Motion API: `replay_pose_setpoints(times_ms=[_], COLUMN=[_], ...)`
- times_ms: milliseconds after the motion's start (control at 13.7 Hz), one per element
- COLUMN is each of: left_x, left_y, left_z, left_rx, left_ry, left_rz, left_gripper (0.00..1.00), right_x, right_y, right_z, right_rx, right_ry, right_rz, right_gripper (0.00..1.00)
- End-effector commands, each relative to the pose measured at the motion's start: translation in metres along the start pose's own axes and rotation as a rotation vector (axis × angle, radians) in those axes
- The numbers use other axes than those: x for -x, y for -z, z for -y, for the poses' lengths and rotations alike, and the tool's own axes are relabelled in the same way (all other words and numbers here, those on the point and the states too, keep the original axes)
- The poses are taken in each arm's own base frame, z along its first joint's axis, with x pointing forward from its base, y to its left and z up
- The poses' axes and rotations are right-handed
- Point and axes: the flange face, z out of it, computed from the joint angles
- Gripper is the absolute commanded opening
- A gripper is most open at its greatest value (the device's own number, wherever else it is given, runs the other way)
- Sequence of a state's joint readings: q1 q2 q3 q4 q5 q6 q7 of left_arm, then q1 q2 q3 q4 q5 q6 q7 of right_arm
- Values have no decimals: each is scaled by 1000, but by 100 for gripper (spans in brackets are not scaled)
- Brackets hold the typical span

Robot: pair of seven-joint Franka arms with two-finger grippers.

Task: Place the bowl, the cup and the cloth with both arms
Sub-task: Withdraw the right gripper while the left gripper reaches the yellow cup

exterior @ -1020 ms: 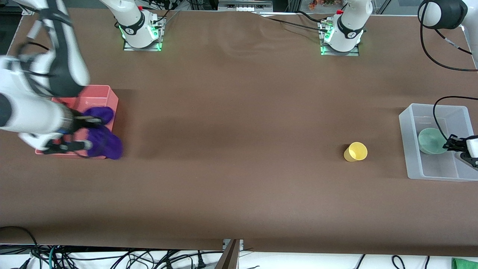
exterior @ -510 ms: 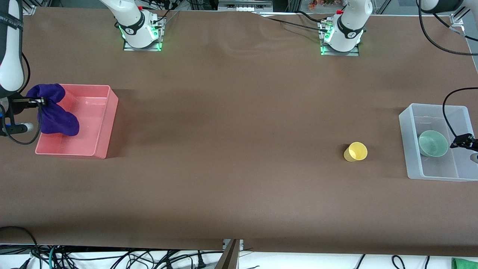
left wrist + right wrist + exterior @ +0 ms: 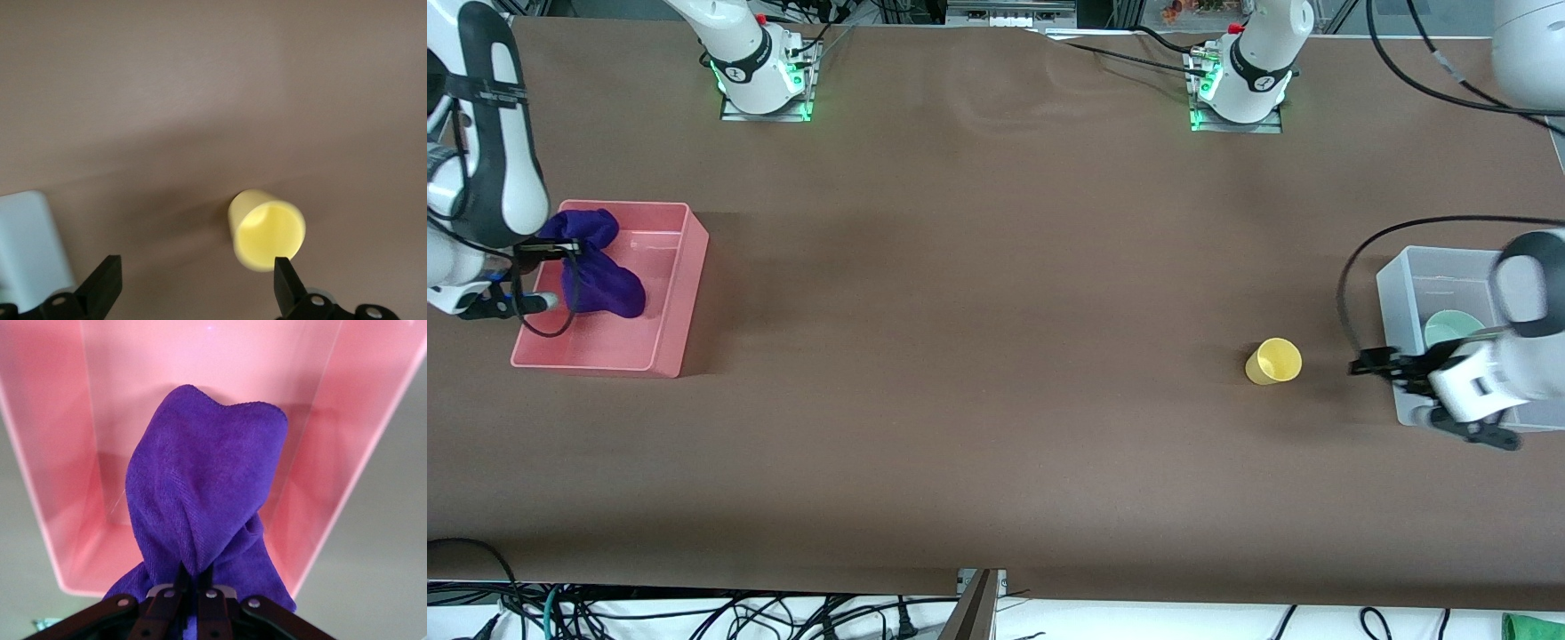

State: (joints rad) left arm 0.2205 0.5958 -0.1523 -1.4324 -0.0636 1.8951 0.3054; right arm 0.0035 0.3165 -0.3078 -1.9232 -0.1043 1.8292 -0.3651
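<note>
My right gripper (image 3: 560,251) is shut on the deep-purple cloth (image 3: 600,276) and holds it over the pink bin (image 3: 680,293) at the right arm's end of the table. The cloth (image 3: 200,500) hangs from the fingers into the bin (image 3: 47,520). The yellow cup (image 3: 1274,361) stands upright on the table. My left gripper (image 3: 1371,364) is open and empty, well above the table between the cup and the clear bin (image 3: 1394,293). The cup (image 3: 267,230) shows ahead of one finger, mouth toward the camera. The mint-green bowl (image 3: 1449,327) sits in the clear bin, partly hidden by the left arm.
The clear bin's corner (image 3: 30,247) shows beside my left gripper. The two arm bases (image 3: 760,67) stand along the table edge farthest from the front camera. Wide brown tabletop lies between the two bins.
My left gripper came out of the clear bin, leaving the bowl there, and moved toward the cup. My right gripper shifted the cloth back over the pink bin.
</note>
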Motion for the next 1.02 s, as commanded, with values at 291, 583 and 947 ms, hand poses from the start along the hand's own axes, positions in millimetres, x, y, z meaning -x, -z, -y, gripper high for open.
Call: replay_pose_setpoints(times_ms=[291, 583, 947], left_x=[36, 41, 50], left_y=[-133, -133, -116], left_z=[-24, -30, -7], left_rx=[-12, -7, 16], left_ry=[33, 21, -2], left_rz=[-97, -61, -27], left_gripper=[100, 100, 99], right_x=[11, 10, 22], right_y=[36, 155, 240], right_z=[2, 57, 143], right_rx=[9, -27, 13], right_ry=[-34, 56, 178], right_rz=[-78, -125, -266], right_gripper=[100, 100, 100])
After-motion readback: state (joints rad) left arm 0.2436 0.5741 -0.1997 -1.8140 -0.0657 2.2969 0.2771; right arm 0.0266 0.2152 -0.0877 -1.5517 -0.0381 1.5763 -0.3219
